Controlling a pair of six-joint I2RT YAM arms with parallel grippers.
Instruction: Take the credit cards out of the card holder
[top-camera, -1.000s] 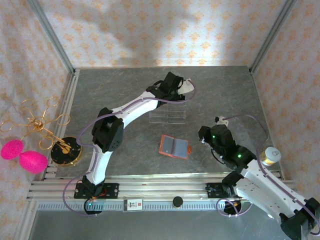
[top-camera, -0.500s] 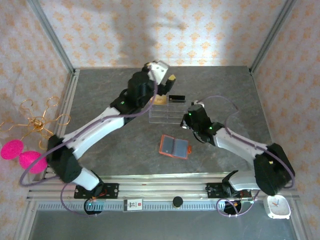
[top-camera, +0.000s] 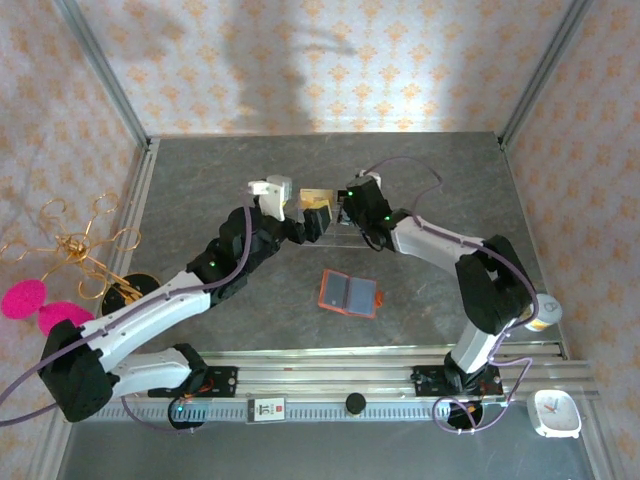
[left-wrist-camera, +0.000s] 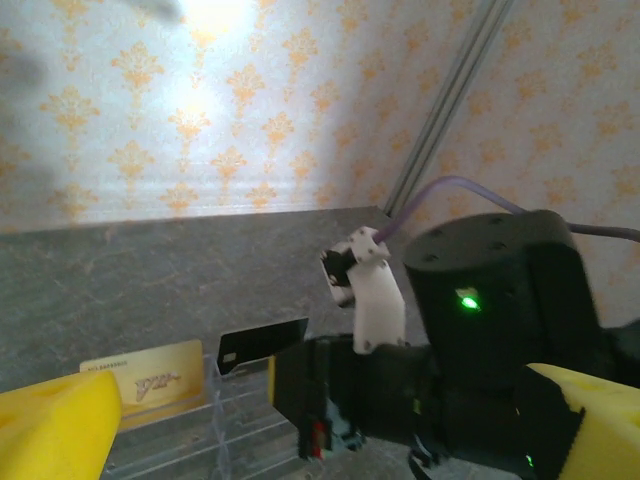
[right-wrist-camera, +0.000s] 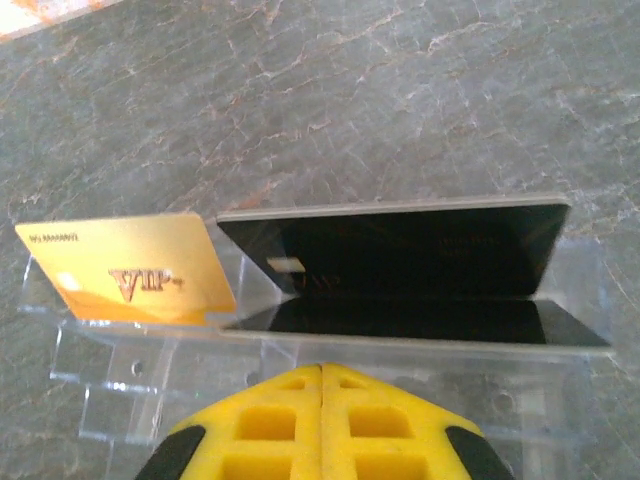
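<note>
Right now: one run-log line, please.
gold card, black card: in rack | wallet: open | left gripper: open | right gripper: shut

My left gripper (top-camera: 318, 220) and right gripper (right-wrist-camera: 322, 390) crowd the clear rack (right-wrist-camera: 120, 400) from both sides, blocking each other there; I see open table (top-camera: 200, 190) around the card holder (top-camera: 349, 293) on every side.
</note>
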